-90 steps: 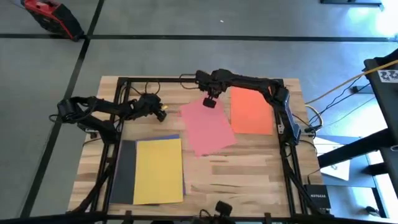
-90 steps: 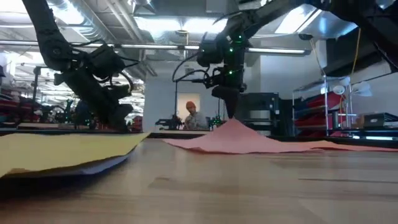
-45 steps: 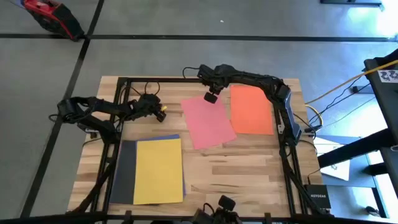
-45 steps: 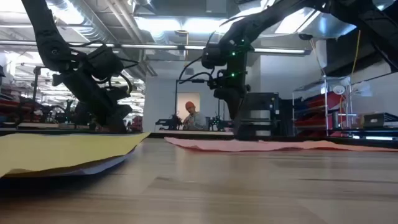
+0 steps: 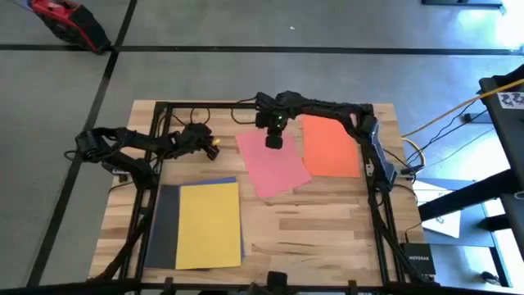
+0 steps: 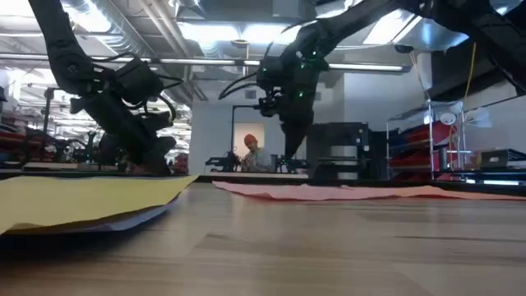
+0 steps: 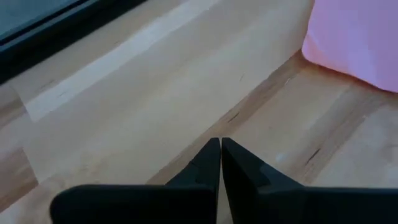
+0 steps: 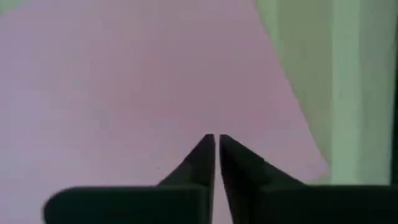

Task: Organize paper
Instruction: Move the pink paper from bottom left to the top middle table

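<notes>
A pink sheet of paper [image 5: 273, 164] [image 8: 124, 74] lies flat on the wooden table, at a slant, left of an orange sheet [image 5: 331, 146]. At the near left, a yellow sheet [image 5: 209, 225] lies on top of a dark blue sheet and a black one [image 5: 164, 225]. My right gripper [image 5: 274, 139] [image 8: 217, 137] hangs shut above the pink sheet's far part, clear of it in the low view [image 6: 289, 152]. My left gripper [image 5: 213, 151] [image 7: 220, 142] is shut, low over bare wood left of the pink sheet [image 7: 354, 37].
A black frame [image 5: 155, 131] runs around the table's left, far and right edges. Bare wood [image 5: 319, 229] lies between the stack and the near right corner. Beyond the table are shelves, equipment and a person far off [image 6: 253, 152].
A second ago the pink sheet's far part stood raised in a peak under my right gripper. That part has dropped and the sheet now lies flat. My right gripper has come away from it and shifted slightly toward the table's left, over the sheet.
</notes>
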